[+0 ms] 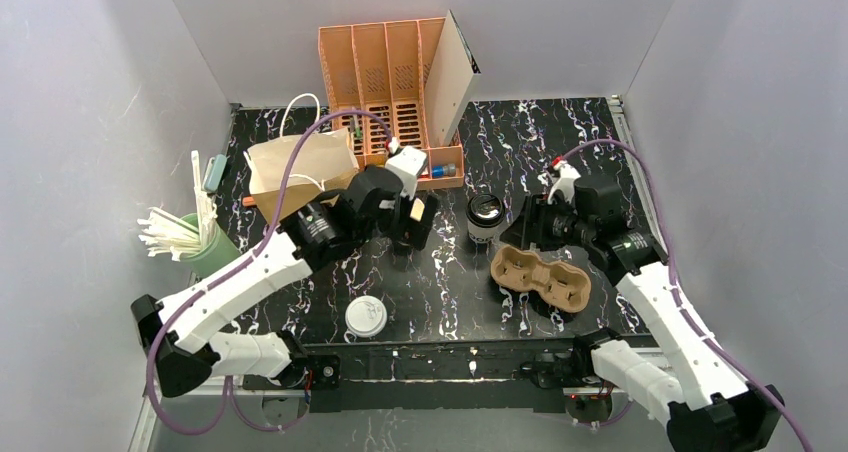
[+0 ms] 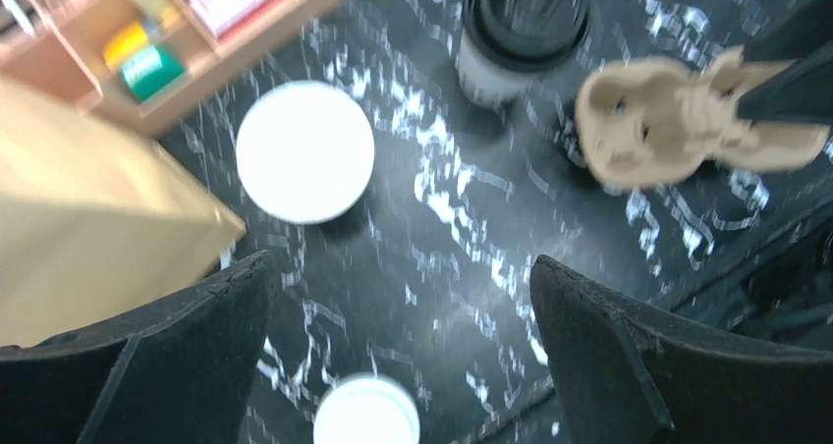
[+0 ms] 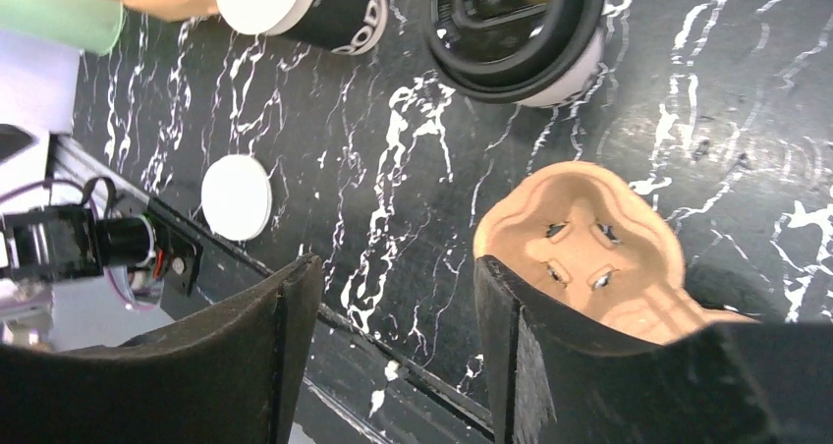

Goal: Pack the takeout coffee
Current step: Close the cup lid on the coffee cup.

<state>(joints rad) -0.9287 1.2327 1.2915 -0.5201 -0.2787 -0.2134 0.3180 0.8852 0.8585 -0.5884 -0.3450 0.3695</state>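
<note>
My right gripper [image 3: 398, 265] hangs partly open and empty, just beside the cardboard cup carrier [image 1: 538, 277]. My left gripper [image 2: 403, 267] gapes wide, empty. The takeout coffee [image 1: 485, 217], lidded, stands upright between them.

At the back of your table [image 1: 500, 132], in the middle, stands a desk organiser [image 1: 385, 82], with a flat board [image 1: 452, 72] leaning at its right end. A paper bag [image 1: 300, 167] sits just left of the organiser. A cup of straws [image 1: 205, 240] stands at the far left edge.

The takeout coffee cup [image 1: 485, 222] is upright near the centre with its lid [image 1: 486, 207] on. A cup carrier [image 1: 537, 277] lies just in front of it, to the right. A second lidded cup [image 2: 305, 151] stands between the bag and the coffee, near your left gripper [image 2: 403, 277]. A loose flat lid [image 1: 366, 316] lies near the front edge, left of centre. Your right gripper [image 3: 398, 277] is just right of the coffee, by the carrier.
</note>
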